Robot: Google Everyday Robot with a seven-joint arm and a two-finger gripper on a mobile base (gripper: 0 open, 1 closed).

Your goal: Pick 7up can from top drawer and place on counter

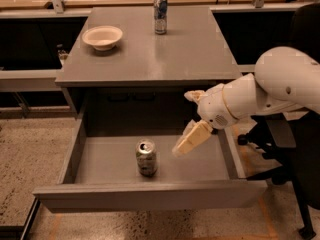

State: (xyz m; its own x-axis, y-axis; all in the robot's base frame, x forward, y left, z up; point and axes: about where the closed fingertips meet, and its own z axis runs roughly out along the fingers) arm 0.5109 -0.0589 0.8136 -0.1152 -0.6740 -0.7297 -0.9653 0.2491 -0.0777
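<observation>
Jaws are spread open with nothing between them (the lower one angles down and left), and the gripper (183,126) hangs over the right half of the top drawer (150,195), just right of the 7up can (146,157) but not touching it. The can stands upright on the drawer floor, about mid-width and close to the front panel. The drawer is pulled all the way out below the counter surface (185,54), which carries a white bowl (102,36) at its back left and a taller blue can (160,15) at its far edge.
</observation>
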